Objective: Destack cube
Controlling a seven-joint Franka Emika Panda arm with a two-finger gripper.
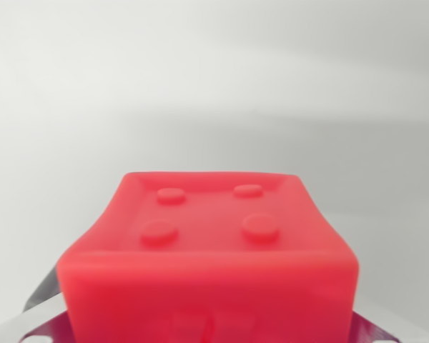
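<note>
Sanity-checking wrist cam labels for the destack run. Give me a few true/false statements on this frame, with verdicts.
1. The cube is red. True.
2. Its top face shows six raised studs. False: four studs, in a two-by-two pattern.
3. The cube fills the lower middle of the wrist view. True.
4. A second, blue cube sits behind it. False: only a plain pale surface shows behind it.
5. Metal parts show at both lower corners beside the cube. True; whether the hand is closed on the cube cannot be told from this view.
</note>
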